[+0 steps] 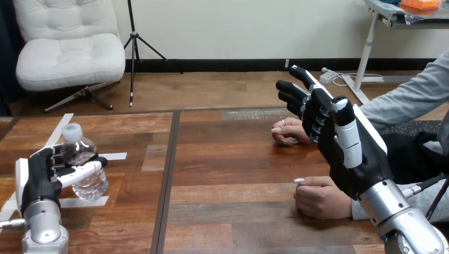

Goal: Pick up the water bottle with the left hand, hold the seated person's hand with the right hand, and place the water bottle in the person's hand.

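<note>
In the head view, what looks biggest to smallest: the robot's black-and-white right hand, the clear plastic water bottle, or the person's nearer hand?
Black-and-white right hand: biggest, but nearest the camera.
Clear plastic water bottle and person's nearer hand: look about alike.

Silver forearms (397, 209) carry a black left hand (38, 181) and right hand (339, 159), white-shelled, with black-and-white fingers (348, 137)

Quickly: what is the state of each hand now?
Left hand: closing on the bottle.
Right hand: open, holding nothing.
</note>
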`<state>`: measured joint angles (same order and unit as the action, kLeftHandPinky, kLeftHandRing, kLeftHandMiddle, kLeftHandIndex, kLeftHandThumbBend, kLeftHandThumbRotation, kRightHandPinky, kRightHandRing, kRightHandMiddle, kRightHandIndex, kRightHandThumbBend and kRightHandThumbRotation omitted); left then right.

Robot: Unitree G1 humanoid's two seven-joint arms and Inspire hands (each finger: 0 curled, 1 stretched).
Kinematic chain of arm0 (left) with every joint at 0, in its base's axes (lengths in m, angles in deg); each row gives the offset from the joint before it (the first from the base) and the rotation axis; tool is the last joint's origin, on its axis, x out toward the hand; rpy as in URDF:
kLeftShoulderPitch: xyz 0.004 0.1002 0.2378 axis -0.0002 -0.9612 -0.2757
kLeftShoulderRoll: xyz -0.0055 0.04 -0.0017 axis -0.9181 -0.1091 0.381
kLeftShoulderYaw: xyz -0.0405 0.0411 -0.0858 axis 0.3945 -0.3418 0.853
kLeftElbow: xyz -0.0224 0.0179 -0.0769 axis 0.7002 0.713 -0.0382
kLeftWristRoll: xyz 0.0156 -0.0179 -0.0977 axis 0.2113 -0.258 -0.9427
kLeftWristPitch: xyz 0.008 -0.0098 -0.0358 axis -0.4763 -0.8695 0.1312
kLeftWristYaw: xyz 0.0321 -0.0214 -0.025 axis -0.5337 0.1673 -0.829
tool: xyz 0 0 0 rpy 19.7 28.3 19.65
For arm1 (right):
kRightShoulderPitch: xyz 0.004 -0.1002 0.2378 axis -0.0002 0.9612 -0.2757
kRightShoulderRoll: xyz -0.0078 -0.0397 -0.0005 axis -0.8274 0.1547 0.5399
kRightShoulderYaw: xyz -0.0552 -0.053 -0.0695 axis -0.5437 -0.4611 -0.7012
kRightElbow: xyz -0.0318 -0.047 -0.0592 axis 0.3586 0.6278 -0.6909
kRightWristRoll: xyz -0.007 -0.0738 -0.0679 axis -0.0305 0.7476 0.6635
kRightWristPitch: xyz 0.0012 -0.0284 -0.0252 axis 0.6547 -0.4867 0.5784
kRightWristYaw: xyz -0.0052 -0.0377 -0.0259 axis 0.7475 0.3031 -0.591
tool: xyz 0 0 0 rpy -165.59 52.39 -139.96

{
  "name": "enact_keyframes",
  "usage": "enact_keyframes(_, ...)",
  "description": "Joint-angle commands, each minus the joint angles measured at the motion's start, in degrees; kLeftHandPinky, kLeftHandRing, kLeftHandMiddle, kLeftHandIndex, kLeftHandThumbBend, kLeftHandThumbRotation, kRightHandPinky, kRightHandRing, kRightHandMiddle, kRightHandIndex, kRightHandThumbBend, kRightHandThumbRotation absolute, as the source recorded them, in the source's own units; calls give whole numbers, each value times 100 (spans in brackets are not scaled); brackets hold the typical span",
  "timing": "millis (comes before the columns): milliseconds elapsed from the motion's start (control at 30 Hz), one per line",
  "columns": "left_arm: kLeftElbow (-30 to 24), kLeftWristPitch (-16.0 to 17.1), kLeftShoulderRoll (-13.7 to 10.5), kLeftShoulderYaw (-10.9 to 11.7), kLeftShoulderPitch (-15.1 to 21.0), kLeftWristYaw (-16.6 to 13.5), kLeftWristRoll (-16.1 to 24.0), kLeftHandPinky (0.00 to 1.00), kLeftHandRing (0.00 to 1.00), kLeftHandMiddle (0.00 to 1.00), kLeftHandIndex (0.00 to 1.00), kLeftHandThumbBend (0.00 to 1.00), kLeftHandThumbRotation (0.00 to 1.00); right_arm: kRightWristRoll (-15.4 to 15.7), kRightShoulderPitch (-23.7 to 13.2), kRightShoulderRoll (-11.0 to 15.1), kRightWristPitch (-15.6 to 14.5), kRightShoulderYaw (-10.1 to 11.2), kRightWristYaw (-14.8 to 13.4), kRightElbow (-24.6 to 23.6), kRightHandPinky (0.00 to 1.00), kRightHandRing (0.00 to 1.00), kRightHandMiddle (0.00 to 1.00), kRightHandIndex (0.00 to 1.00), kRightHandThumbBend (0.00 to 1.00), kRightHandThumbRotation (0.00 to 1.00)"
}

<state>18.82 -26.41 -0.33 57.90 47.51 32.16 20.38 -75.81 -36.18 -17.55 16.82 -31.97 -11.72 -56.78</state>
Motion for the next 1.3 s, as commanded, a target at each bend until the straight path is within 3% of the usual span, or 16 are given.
enact_keyframes(0, -147, 329, -6, 46, 392, 60, -95, 45, 51, 56, 55, 81, 0, -89, -176, -31, 52, 86, -54, -276, 100, 95, 92, 98, 100, 100)
enact_keyframes(433, 47, 1028, -47, 34, 307, 321, -162, 39, 44, 48, 48, 77, 0, -111, -165, -34, 31, 89, -52, -295, 100, 95, 92, 98, 100, 100)
enact_keyframes(833, -26, 1089, -16, -9, 259, 228, -94, 33, 38, 42, 44, 72, 0, -116, -183, -36, 80, 96, -29, -237, 100, 95, 92, 98, 100, 100)
enact_keyframes(1267, -31, 1043, -48, -21, 265, 223, -75, 35, 39, 44, 45, 71, 0, -99, -184, -37, 62, 91, -52, -261, 100, 95, 92, 98, 100, 100)
